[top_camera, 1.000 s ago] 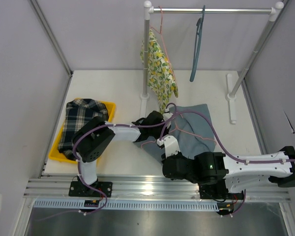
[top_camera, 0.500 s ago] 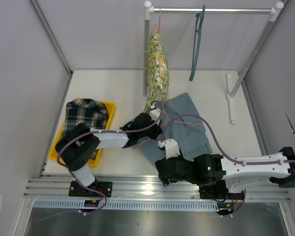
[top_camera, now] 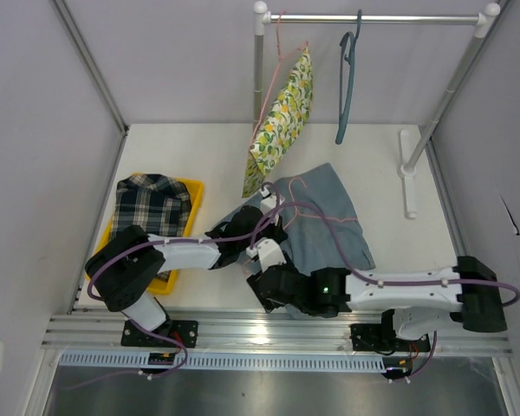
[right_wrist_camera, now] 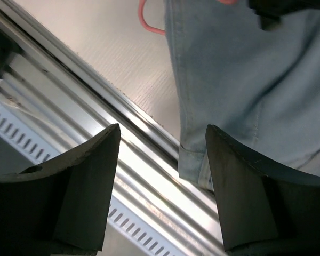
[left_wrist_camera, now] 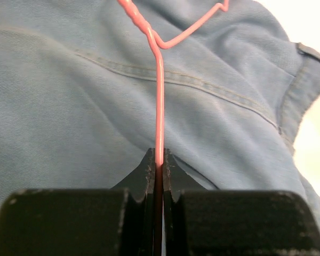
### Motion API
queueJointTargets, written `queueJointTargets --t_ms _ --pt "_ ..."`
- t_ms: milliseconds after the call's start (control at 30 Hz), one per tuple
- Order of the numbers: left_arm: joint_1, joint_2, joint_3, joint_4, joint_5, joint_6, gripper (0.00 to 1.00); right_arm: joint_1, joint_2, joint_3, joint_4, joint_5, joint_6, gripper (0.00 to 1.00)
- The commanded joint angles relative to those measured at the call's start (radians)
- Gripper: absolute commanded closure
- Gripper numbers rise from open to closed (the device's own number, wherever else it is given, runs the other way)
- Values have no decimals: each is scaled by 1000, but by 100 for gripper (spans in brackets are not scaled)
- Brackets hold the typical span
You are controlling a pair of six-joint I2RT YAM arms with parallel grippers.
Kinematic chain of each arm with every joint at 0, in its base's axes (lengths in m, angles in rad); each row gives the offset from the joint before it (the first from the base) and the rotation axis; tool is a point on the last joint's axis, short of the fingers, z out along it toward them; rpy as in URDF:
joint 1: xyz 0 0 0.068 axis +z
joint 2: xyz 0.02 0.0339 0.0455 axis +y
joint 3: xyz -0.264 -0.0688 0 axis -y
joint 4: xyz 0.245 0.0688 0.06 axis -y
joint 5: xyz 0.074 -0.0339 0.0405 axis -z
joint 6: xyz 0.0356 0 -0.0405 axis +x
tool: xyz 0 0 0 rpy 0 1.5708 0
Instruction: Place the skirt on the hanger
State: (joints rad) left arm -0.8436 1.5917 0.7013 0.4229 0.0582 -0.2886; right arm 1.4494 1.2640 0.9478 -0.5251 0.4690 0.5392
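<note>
The left arm's jaws [left_wrist_camera: 158,154] are pressed together on a thin pink wire, the straight run of a second pink hanger [left_wrist_camera: 159,96] that lies flat on a blue denim shirt [left_wrist_camera: 69,106]. Pinching the bare wire there, rather than the cloth, looks like a way to shift that hanger alone and leave the shirt lying.

The right arm's jaws [right_wrist_camera: 162,133] are spread wide with nothing between them. They hang over the near hem of the denim shirt and the metal rail at the edge of the surface [top_camera: 191,147], and that arm is on the move.

From above, the shirt is spread in the middle of the surface with both arms reaching in over its near-left corner. Left of it a plaid shirt [top_camera: 152,208] sits in a yellow tray [top_camera: 195,186].

Behind, the skirt [top_camera: 282,121] is up on the clothes rack [top_camera: 373,17]. It hangs slantwise from a pink hanger [top_camera: 277,52] hooked over the bar, its low corner close above the denim. A blue-grey hanger [top_camera: 345,87] hangs bare beside it. To my eye the skirt is already hung.
</note>
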Motion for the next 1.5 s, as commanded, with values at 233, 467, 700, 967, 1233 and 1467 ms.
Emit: queueJointTargets --t_ms 233,467,700,967,1233,1467 --pt "-12 -33 46 -4 -18 -26 100 11 268 -3 227 125 -179 24" --pt "-12 -29 63 -15 -20 -23 100 9 379 -29 292 235 -191 40" --pt "-12 -22 76 -24 -54 -12 100 65 400 51 232 254 -183 85" --pt "-11 4 119 -72 -199 -20 100 140 364 141 182 37 -108 92" --pt "-12 -12 75 -21 -227 -61 100 95 264 122 139 -13 -41 53" --pt "-12 -48 10 20 -242 -67 100 -61 -33 77 -30 63 68 29"
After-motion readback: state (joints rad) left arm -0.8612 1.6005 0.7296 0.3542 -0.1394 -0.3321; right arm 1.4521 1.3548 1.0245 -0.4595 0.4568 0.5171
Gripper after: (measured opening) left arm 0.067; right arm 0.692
